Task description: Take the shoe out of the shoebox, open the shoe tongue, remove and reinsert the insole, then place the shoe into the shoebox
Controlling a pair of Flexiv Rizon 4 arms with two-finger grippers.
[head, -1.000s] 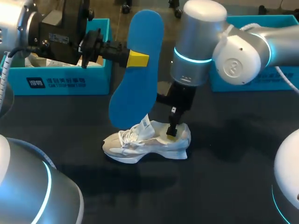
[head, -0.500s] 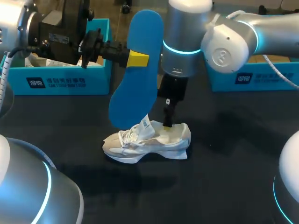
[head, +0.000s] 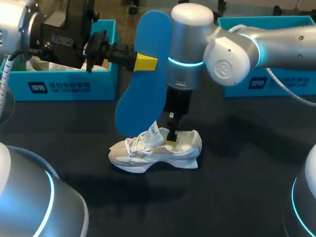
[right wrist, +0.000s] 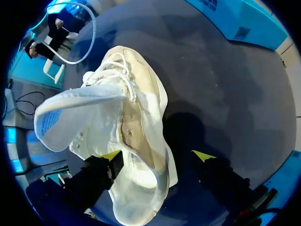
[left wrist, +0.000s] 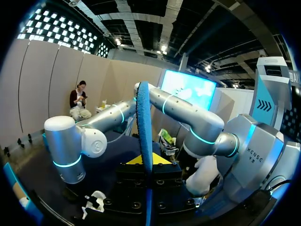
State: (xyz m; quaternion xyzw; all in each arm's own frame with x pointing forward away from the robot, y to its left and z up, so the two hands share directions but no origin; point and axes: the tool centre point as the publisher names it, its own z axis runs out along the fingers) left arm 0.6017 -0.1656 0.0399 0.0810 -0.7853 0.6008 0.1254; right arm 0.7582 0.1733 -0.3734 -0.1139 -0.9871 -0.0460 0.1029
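Note:
A white shoe [head: 155, 150] lies on its sole on the dark table, its tongue [head: 154, 132] pulled up. The blue insole [head: 145, 84] stands upright in the air above the shoe's toe, with my left gripper [head: 145, 62] shut on its middle. In the left wrist view the insole [left wrist: 144, 127] is edge-on between the fingers of that gripper [left wrist: 149, 162]. My right gripper [head: 172, 138] points down into the shoe's mouth behind the tongue. In the right wrist view this gripper [right wrist: 157, 157] is open and straddles one side wall of the shoe [right wrist: 136, 136], with the tongue [right wrist: 70, 113] ahead.
A blue shoebox [head: 64, 86] stands at the back left behind my left arm. A second blue box [head: 266, 81] stands at the back right. The right arm's big joint [head: 187, 49] hangs close beside the raised insole.
My right arm has swung left, bringing its gripper from the shoe's heel end toward the tongue. The left arm and the insole have not moved.

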